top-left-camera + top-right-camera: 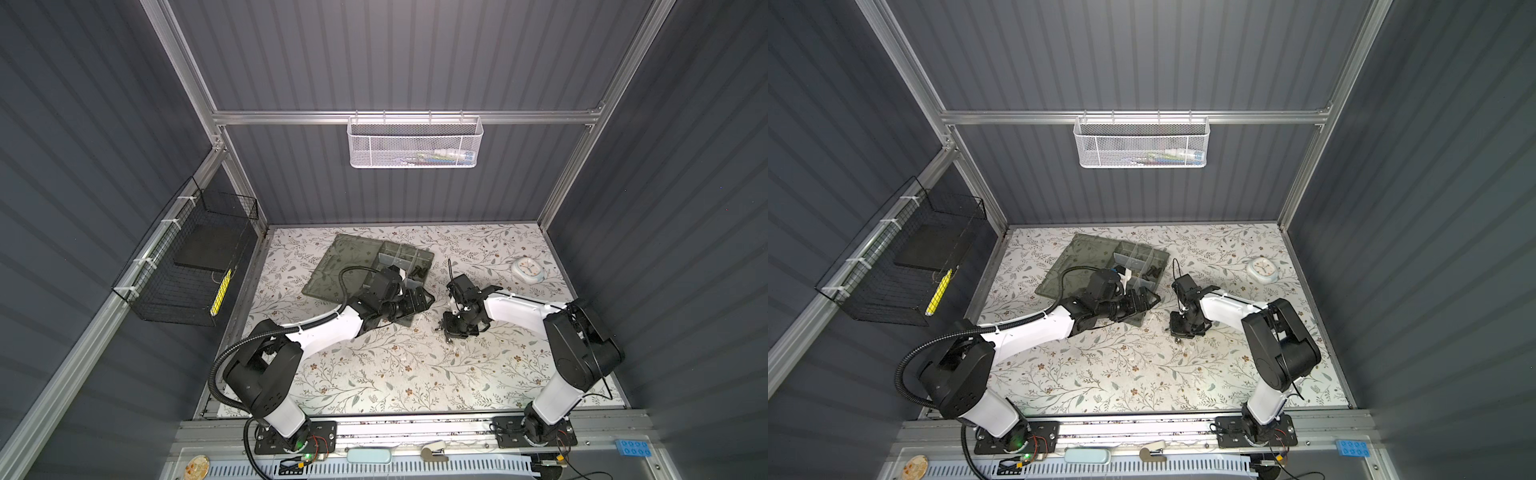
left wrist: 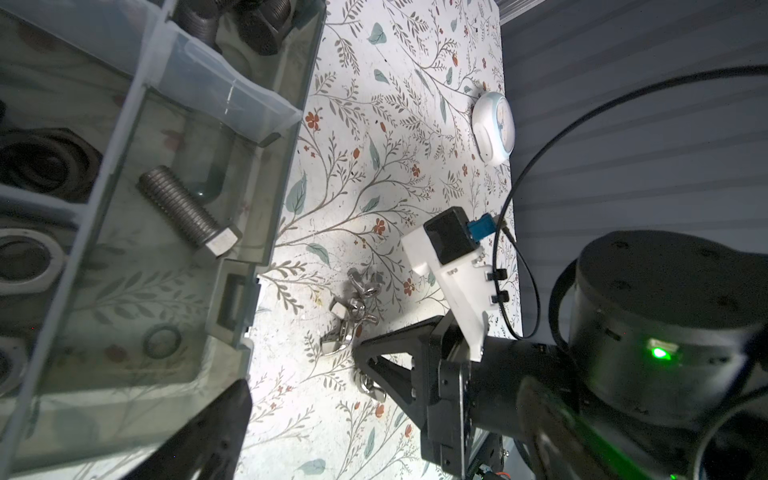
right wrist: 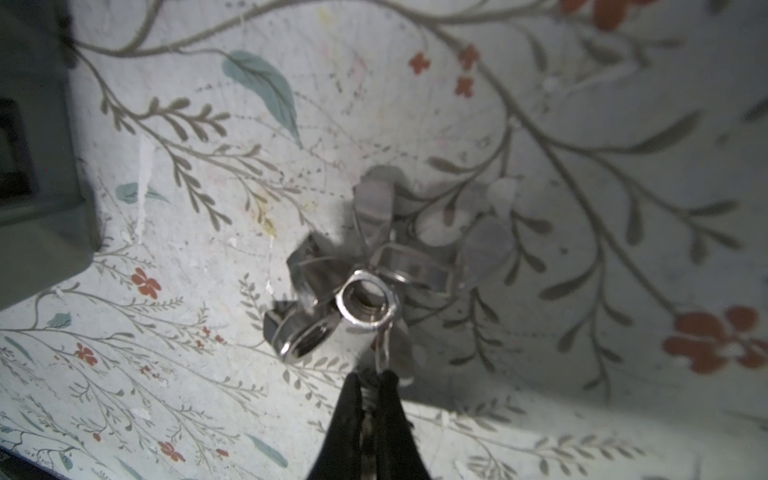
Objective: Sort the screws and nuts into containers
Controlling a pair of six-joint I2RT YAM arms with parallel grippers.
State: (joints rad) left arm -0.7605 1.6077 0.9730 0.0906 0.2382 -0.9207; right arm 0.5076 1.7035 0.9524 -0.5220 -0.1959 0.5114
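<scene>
Hidden, left jaws: one dark finger [image 2: 216, 428] is showing sharply in the left wrist view; the second is appearing only as a blur at the frame edge.
Hidden, box: the left arm [image 1: 328, 328] is covering the near end of the organiser box [image 1: 426, 254] in both top views.
Cut off: black nuts [image 2: 41, 162] and silver nuts [image 2: 25, 257] are lying in compartments that the left wrist view is cropping.
Hard to read: a thin ring [image 2: 162, 340] is showing at the box floor; inside or beneath cannot be told.
Box contents: a silver screw [image 2: 187, 216] is lying flat in the end compartment; black screws [image 2: 249, 20] are lying in the next one.
Loose parts: silver wing nuts [image 2: 353, 307] are lying piled on the table [image 1: 374, 374], just beside the box's latch wall.
Surroundings: a white clock [image 1: 528, 268] is lying well apart from the box, beyond the right arm [image 1: 515, 311].
Obstruction: the right arm's wrist is standing over the pile, screening it in both top views.
Right jaws: closed, the fingertips [image 3: 353, 399] are pinching the thin wing of one wing nut [image 3: 368, 305] at the pile's edge.
Left jaws: standing open, gripping nothing, hovering at the box's near end.
</scene>
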